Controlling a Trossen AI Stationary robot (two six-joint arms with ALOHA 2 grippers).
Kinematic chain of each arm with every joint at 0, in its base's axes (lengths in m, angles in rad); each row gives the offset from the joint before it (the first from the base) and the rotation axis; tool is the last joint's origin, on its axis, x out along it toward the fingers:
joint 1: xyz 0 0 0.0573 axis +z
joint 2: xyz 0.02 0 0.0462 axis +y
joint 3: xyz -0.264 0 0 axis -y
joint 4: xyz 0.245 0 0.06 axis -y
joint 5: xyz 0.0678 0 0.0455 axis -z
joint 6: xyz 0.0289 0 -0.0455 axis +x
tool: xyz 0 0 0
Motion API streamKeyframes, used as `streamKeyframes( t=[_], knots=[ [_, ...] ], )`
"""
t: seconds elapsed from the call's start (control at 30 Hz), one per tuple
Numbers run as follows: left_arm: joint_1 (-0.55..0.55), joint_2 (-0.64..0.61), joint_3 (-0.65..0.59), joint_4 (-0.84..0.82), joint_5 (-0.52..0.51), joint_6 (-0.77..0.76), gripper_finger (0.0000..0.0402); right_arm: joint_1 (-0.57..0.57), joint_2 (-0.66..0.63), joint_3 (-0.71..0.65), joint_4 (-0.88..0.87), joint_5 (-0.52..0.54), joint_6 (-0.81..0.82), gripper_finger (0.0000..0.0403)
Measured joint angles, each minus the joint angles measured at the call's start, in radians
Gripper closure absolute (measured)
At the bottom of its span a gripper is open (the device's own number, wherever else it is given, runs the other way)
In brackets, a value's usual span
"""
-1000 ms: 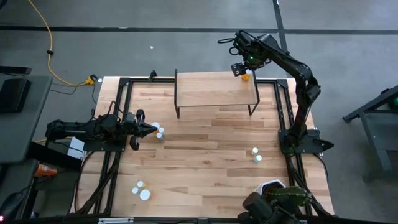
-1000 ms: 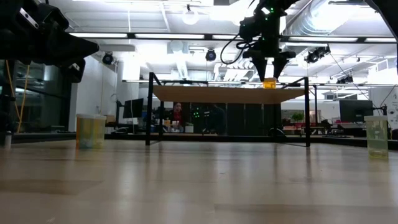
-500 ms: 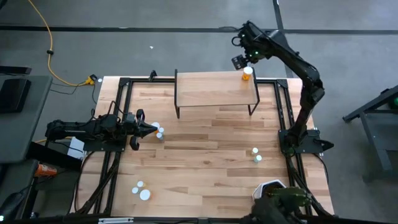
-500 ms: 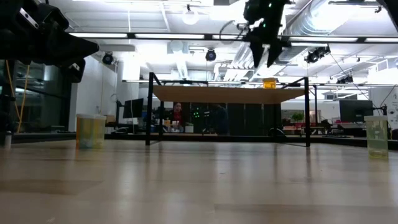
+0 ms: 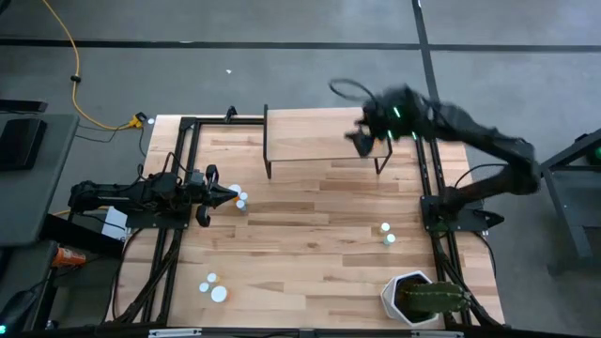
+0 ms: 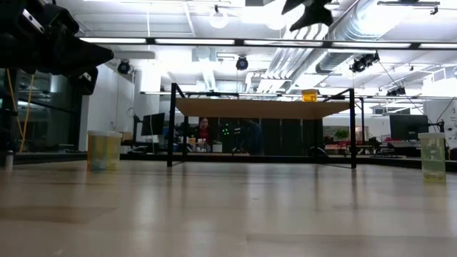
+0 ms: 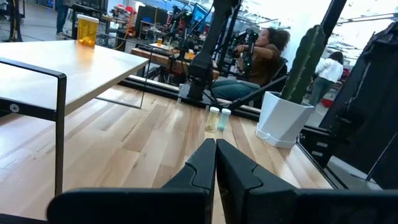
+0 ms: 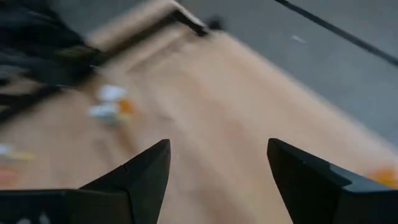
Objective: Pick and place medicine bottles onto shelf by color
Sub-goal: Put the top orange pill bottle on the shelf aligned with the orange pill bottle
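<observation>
An orange bottle (image 6: 308, 96) with a white cap stands upright on the right end of the light-wood shelf (image 6: 257, 108). It also shows in the left wrist view (image 7: 87, 30); in the high view the right arm hides it. My right gripper (image 5: 360, 141) hovers open and empty above the shelf's right part (image 5: 310, 131), high in the low view (image 6: 308, 7). My left gripper (image 5: 233, 194) is shut and empty at the table's left, beside three bottles (image 5: 241, 198).
Two bottles (image 5: 387, 234) stand at the right of the table. A few more (image 5: 213, 286) stand near the front left. A white pot with a green plant (image 5: 413, 296) stands at the front right. Black frame rails (image 5: 178, 178) run along both sides.
My right gripper has let go of the orange bottle, which stays upright on the shelf's far right end. The gripper has risen and swung toward the table's near edge, over the shelf's right part. My left arm has kept still.
</observation>
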Motion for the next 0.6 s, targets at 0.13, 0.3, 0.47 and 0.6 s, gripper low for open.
streamKeyframes(
  t=[0.13, 0.3, 0.47, 0.6],
  knots=[
    [0.000, 0.000, 0.000, 0.003, 0.000, -0.054, 0.0398, 0.190, -0.182, -0.273, 0.316, 0.051, 0.168, 0.0143],
    [0.000, 0.000, 0.000, 0.113, -0.026, -0.241, 0.0398, 0.353, -0.267, -0.463, 0.568, 0.146, 0.188, 0.0143],
    [0.000, 0.001, 0.000, 0.272, -0.107, -0.300, 0.0398, 0.425, -0.257, -0.526, 0.611, 0.124, 0.014, 0.0143],
    [0.000, 0.008, 0.004, 0.399, -0.187, -0.293, 0.0398, 0.443, -0.250, -0.538, 0.519, 0.112, 0.016, 0.0143]
  ],
)
